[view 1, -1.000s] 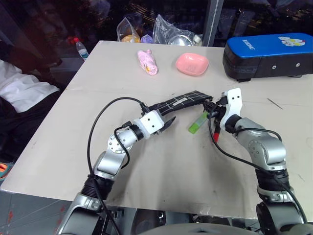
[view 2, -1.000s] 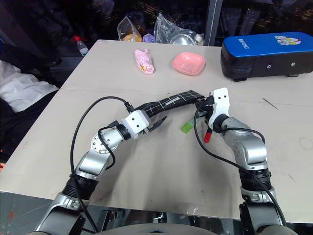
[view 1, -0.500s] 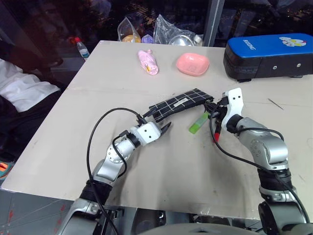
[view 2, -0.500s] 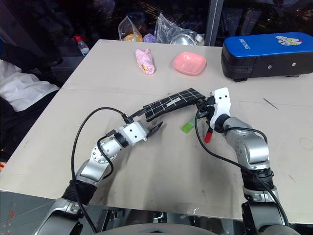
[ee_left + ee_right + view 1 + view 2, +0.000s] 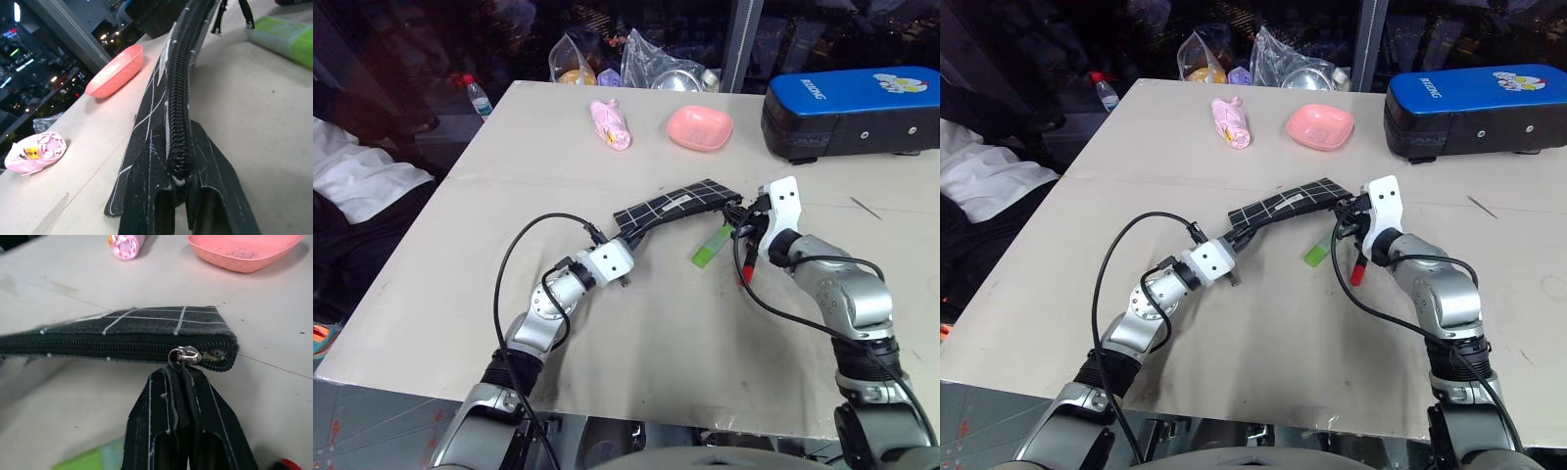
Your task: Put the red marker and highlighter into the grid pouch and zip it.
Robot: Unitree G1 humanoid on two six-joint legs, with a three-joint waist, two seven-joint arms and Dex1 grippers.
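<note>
Table [image 5: 636,333] is sitting beige and matte, a faint seam line running across its far half. Pink dish [image 5: 699,128] is resting at the far side, right of centre. Pink wrapped packet [image 5: 610,124] is lying just left of it, well apart from the dish. Big blue hard case [image 5: 852,102] is sitting at the far right corner, black sides, cartoon print on the lid. Clear plastic bags [image 5: 646,64] are bunching up behind the far edge, something round and metallic showing inside one. Small bottle with red cap [image 5: 475,96] is standing off the far left corner. White cloth [image 5: 362,181] is lying beyond the left edge.
</note>
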